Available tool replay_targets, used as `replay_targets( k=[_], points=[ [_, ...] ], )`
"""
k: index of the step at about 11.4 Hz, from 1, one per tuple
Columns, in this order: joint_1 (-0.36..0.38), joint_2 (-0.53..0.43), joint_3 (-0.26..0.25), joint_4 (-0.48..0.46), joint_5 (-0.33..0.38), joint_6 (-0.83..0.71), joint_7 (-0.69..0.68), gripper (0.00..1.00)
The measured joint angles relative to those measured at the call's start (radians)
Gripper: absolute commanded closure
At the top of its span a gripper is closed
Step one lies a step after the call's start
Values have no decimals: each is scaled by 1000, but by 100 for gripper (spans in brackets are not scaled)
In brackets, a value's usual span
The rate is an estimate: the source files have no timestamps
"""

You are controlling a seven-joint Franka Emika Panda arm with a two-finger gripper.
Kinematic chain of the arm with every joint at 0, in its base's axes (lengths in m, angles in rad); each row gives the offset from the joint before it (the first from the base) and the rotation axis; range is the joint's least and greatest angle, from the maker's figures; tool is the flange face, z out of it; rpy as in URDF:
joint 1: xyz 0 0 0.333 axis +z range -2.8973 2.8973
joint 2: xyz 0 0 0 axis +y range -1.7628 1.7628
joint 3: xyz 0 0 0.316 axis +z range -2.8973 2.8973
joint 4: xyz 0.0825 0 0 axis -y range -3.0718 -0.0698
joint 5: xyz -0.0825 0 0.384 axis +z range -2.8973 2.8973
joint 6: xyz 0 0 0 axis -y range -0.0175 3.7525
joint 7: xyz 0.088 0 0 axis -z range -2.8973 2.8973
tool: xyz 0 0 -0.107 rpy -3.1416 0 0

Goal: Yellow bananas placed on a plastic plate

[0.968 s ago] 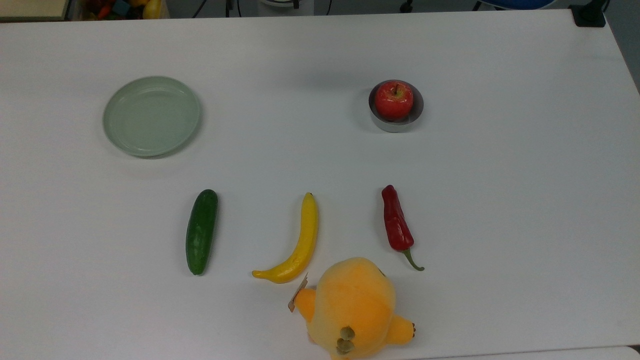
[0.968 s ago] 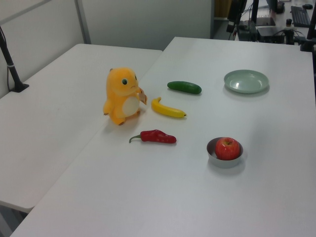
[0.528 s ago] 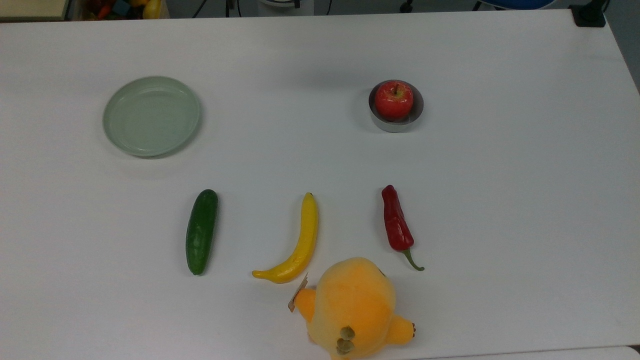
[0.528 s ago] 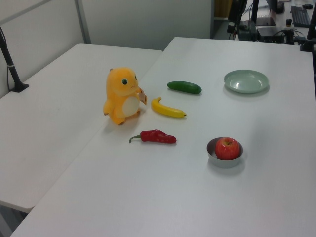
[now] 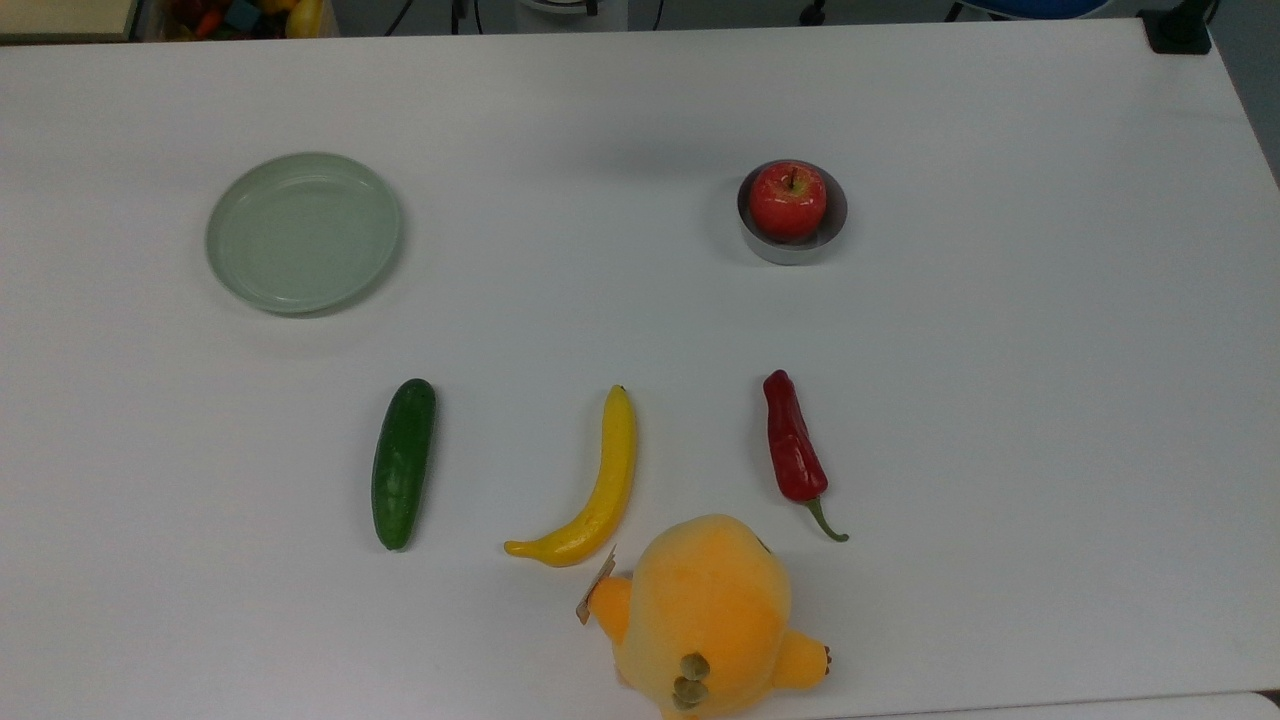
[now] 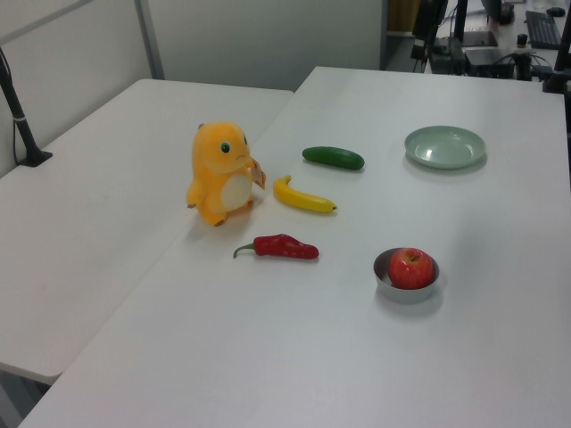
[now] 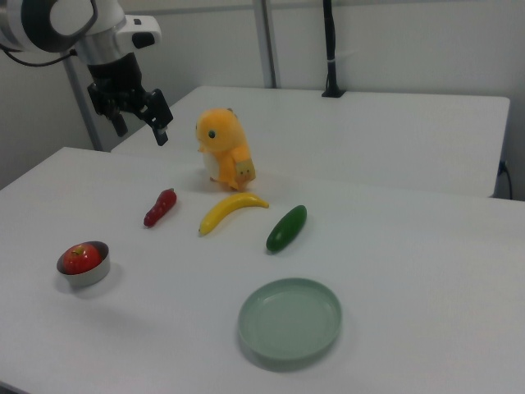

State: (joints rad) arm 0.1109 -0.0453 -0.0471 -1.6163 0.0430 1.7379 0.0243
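A: On the desk (image 5: 1000, 400), where does the banana (image 5: 600, 480) lie?

B: Between cucumber (image 5: 403, 462) and red pepper (image 5: 792, 440), just beside the plush toy (image 5: 705, 610); the plate (image 5: 303, 232) sits well apart, bare.

A: And the gripper (image 7: 141, 117)?

B: Raised above the desk, jaws parted, holding nothing. In the right view the banana lies below and to its right, long axis running left-right.

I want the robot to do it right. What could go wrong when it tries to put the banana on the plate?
The plush toy stands right beside the banana, so the gripper, open and high above the table, might bump the toy coming down. The banana is slim and curved, so it could slip or roll when squeezed. The cucumber lies between the banana and the plate, so a low carry could knock it.
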Motion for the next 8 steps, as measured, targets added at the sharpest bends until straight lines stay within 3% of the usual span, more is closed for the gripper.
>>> replay_targets(
  k=[5,8],
  points=[
    [-1,37,58,-2,0,-1,1,0],
    [-5,94,59,41,0,-1,1,0]
  ],
)
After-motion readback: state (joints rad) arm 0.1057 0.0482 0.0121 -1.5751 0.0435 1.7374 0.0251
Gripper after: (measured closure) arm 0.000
